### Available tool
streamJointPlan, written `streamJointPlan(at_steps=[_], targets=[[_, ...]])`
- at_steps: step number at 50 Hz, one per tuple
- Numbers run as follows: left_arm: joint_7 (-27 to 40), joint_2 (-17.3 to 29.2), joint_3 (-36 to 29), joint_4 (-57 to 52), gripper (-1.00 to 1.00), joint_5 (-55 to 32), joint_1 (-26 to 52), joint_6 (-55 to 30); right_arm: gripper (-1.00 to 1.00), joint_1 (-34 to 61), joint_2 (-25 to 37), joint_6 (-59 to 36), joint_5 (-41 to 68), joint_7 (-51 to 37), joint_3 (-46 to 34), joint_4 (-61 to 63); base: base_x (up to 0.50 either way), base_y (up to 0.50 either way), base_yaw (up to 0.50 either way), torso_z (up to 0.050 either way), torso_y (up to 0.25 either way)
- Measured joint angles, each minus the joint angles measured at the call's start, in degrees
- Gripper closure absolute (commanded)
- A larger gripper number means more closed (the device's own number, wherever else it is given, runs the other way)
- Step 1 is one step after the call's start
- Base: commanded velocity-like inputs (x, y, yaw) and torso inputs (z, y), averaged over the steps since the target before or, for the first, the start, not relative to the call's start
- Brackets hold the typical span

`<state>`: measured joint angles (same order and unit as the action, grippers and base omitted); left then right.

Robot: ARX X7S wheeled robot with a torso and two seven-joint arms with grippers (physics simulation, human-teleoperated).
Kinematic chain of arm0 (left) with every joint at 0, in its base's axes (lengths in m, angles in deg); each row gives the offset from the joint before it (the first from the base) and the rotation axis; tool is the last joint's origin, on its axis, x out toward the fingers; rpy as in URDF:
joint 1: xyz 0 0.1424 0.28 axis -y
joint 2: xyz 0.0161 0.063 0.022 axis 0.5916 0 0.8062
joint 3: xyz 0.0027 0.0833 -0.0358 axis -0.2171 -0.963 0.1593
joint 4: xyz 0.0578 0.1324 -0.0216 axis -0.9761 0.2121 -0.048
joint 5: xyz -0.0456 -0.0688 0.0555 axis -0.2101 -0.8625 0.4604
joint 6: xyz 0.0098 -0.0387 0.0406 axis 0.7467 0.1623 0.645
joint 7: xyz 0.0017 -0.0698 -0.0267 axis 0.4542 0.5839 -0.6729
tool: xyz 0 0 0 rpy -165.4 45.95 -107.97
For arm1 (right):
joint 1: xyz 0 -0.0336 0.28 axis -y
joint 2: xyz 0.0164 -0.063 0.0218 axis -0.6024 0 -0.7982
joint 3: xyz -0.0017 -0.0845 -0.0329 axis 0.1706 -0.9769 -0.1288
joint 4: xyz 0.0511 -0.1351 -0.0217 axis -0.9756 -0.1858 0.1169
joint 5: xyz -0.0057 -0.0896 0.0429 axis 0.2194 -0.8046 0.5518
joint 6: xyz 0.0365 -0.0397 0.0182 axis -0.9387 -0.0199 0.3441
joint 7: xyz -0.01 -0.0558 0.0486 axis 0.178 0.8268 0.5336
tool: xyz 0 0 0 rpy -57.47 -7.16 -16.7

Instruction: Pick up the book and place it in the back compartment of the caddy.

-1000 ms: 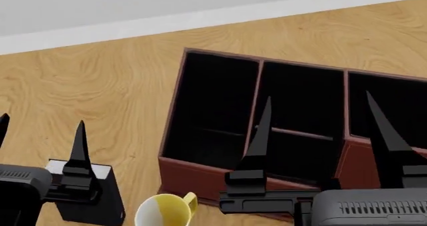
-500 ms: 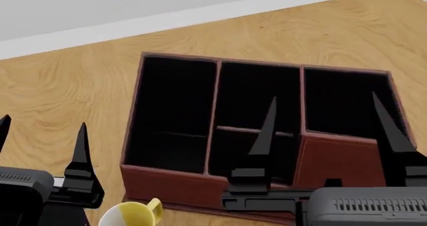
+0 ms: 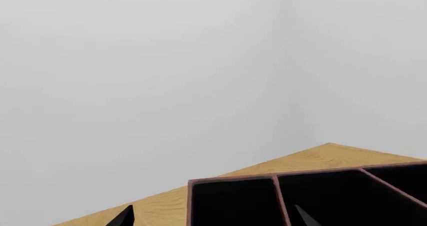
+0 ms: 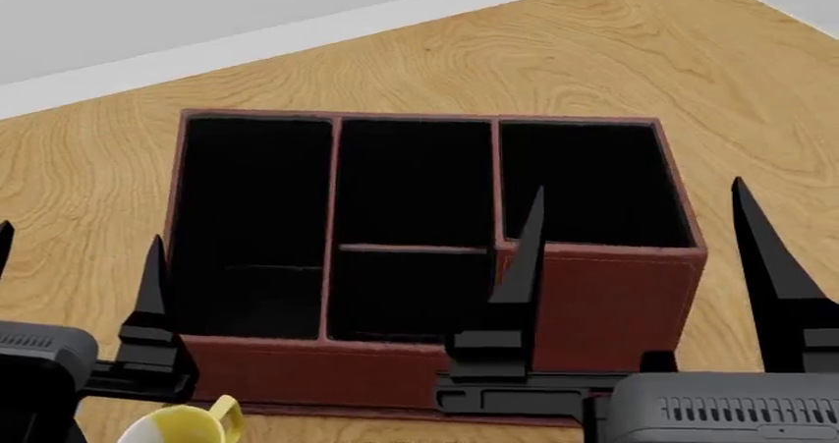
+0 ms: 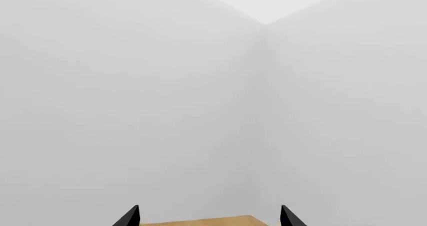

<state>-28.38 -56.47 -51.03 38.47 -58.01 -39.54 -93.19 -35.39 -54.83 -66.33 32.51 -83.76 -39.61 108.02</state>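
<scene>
A pale grey wall and a white strip run behind our wooden worktop (image 4: 551,60), whose grain swirls in light brown. On it sits the caddy (image 4: 433,364), a red-brown box with black cells, its long axis running across our head view and turned slightly, so the right end sits a little nearer us. Three columns show: a long cell on the left, a middle column, and a cell on the right. A thin reddish divider (image 4: 413,249) cuts the middle column crosswise; the short cell (image 4: 393,301) lies on our near side of it and the larger one beyond.

We cannot find the book in any view.

A yellow-and-white mug (image 4: 177,426) peeks in at the bottom edge, just in front of the caddy's near left corner.

Our left gripper (image 4: 77,266) hovers before the caddy's left end, fingers spread apart and holding nothing. Our right gripper (image 4: 636,237) hangs over the near right part, fingers likewise parted and empty. The right wrist view shows only bare walls and a sliver of wood between two finger tips.
</scene>
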Motion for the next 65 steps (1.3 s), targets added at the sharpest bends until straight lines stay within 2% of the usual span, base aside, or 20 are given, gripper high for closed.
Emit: streamJointPlan(at_steps=[15,32,41,47,54,60,65], targets=[[0.41,0.41,0.04,-0.21,-1.0,-0.57,0.1,-0.27,-1.0,-0.55,1.81,2.72,0.71,-1.64,-1.24,0.05,0.38,-0.2,0.0,0.0,0.0],[0.86,0.83,0.23,-0.74,-1.0,-1.5,0.25,-0.69,-1.0,0.2,3.51,2.88,3.31,-4.2,-1.46,0.18,0.0,0.0,0.0,0.0,0.001],[1.14,2.29,2.15,-4.51,-1.0,-3.93,1.95,-4.78,-1.0,0.8,6.14,4.06,6.68,-7.53,-2.22,0.28,0.0,0.0,0.0,0.0,0.0],[0.52,6.01,4.08,-8.91,-1.0,-6.26,6.29,-12.23,-1.0,1.18,7.62,4.87,8.81,-9.42,-2.66,0.3,0.0,0.0,0.0,0.0,0.002],[-2.81,12.43,7.03,-12.71,-1.0,-10.42,13.36,-22.07,-1.0,1.66,9.02,5.75,10.76,-11.26,-3.42,0.16,0.0,0.0,0.0,0.0,0.0],[-8.22,19.94,7.91,-14.5,-1.0,-15.01,21.54,-30.62,-1.0,2.06,9.67,6.65,11.53,-12.09,-4.46,-0.54,0.0,0.0,0.0,0.0,0.0],[-13.48,27.08,4.9,-14.44,-1.0,-17.02,28.38,-35.29,-1.0,1.99,10.1,7.58,12.22,-12.41,-4.73,-0.93,0.0,0.0,0.0,0.0,0.0]])
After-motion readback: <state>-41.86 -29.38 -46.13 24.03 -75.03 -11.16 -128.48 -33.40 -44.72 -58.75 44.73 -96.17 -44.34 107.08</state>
